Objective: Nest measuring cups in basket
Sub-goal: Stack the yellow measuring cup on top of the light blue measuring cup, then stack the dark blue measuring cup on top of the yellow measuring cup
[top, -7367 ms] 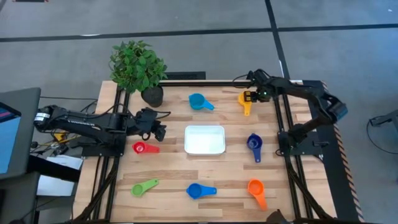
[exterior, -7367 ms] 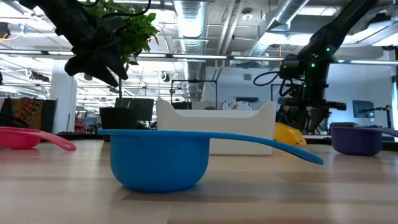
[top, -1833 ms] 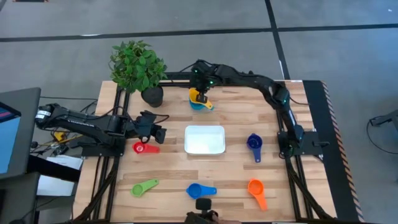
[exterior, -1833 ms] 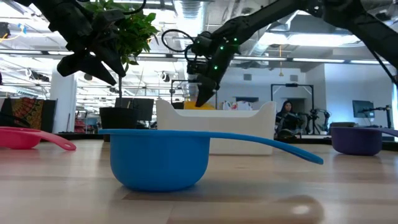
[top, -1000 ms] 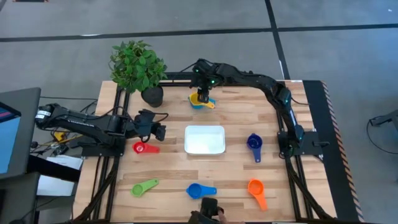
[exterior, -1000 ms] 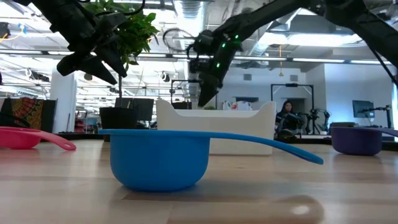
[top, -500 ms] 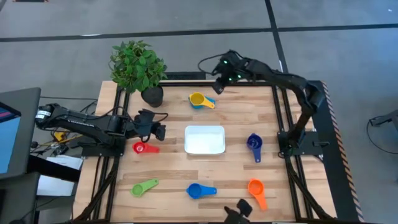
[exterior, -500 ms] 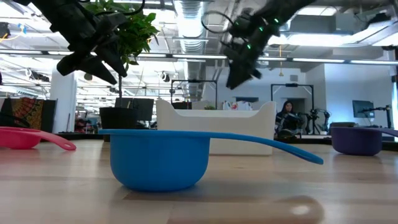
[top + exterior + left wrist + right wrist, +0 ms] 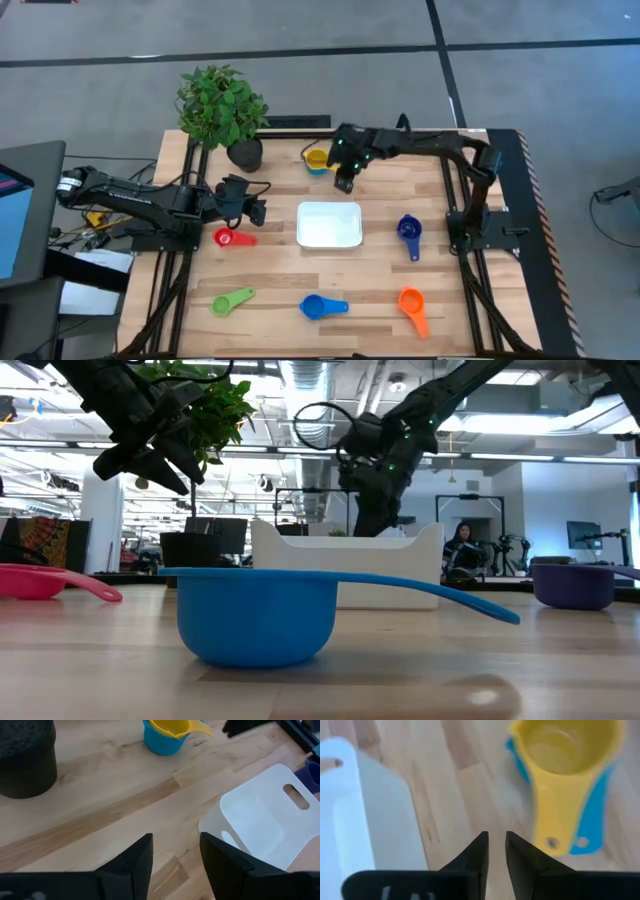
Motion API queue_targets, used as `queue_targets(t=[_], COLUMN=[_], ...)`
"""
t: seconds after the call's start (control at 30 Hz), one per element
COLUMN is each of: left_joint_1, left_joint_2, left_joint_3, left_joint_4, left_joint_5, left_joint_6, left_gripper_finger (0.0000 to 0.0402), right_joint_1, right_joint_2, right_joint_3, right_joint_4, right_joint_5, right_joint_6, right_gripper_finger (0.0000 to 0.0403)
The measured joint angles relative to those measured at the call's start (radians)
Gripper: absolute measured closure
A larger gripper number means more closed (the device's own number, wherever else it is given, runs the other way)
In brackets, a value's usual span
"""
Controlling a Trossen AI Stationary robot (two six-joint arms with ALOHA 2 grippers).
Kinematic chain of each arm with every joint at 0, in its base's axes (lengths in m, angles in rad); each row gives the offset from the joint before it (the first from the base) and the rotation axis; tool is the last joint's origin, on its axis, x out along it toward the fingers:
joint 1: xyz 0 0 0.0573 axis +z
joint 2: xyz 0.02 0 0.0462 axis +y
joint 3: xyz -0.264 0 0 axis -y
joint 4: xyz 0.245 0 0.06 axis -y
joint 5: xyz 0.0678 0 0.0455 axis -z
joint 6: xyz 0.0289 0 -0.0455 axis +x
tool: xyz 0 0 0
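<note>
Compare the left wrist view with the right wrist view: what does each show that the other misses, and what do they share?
Only the left wrist view shows the dark plant pot, the slot handle of the white basket and the left gripper, open above bare wood. Only the right wrist view shows the right gripper, fingers nearly together and holding nothing, and the holes in the cup handles. Both show the yellow cup nested in the light blue cup, beside the basket.

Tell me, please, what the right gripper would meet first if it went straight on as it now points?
Probably the bare wooden table, between the basket and the yellow cup nested in the light blue cup. The right gripper touches neither.
</note>
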Motion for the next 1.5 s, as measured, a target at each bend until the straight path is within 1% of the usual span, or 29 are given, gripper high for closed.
queue_targets(t=[0.1, 0.23, 0.4, 0.5, 0.67, 0.8, 0.83, 0.93, 1.0, 1.1, 1.23, 1.3, 1.43, 1.5], left_joint_1=[0.001, 0.001, 0.01, 0.01, 0.01, 0.01, 0.01, 0.01, 0.01, 0.01, 0.01, 0.01, 0.01, 0.01], left_joint_2=[0.0, 0.0, 0.0, 0.0, 0.0, 0.0, 0.0, 0.0, 0.0, 0.0, 0.0, 0.004, 0.027, 0.047], left_joint_3=[0.0, 0.0, 0.0, 0.0, 0.0, 0.0, 0.0, 0.0, 0.0, 0.0, 0.0, 0.0, 0.0, 0.0], left_joint_4=[-0.002, -0.019, -0.035, -0.035, -0.044, -0.045, -0.045, -0.045, -0.044, -0.042, -0.034, -0.013, 0.054, 0.089], left_joint_5=[-0.021, -0.026, -0.019, -0.019, -0.023, -0.025, -0.025, -0.023, -0.023, -0.023, -0.022, -0.023, -0.02, -0.016], left_joint_6=[0.001, 0.001, -0.014, -0.02, -0.026, -0.026, -0.026, -0.032, -0.033, -0.034, -0.033, -0.023, 0.03, 0.059], left_gripper_finger=[0.0251, 0.0251, 0.0251, 0.0251, 0.0251, 0.0251, 0.0251, 0.0251, 0.0251, 0.0251, 0.0251, 0.0251, 0.0251, 0.0251], right_joint_1=[0.025, 0.019, 0.009, 0.002, -0.021, -0.051, -0.059, -0.085, -0.089, -0.083, -0.053, -0.025, 0.056, 0.089], right_joint_2=[0.027, 0.083, 0.128, 0.104, 0.05, 0.007, -0.011, -0.086, -0.152, -0.275, -0.442, -0.515, -0.64, -0.686], right_joint_3=[0.0, 0.013, 0.019, 0.019, 0.021, 0.021, 0.021, 0.013, -0.018, -0.114, -0.28, -0.349, -0.464, -0.506], right_joint_4=[0.019, 0.028, 0.024, 0.028, 0.09, 0.044, 0.017, -0.074, -0.108, -0.119, -0.141, -0.175, -0.232, -0.255], right_joint_5=[0.052, 0.078, 0.2, 0.285, 0.407, 0.392, 0.376, 0.281, 0.247, 0.241, 0.241, 0.258, 0.406, 0.434], right_joint_6=[-0.033, -0.043, -0.027, -0.011, -0.008, 0.014, 0.036, 0.113, 0.163, 0.243, 0.396, 0.471, 0.61, 0.691], right_gripper_finger=[0.0329, 0.0336, 0.0337, 0.0337, 0.0337, 0.0337, 0.0337, 0.0335, 0.033, 0.0315, 0.0288, 0.0271, 0.0239, 0.0229])
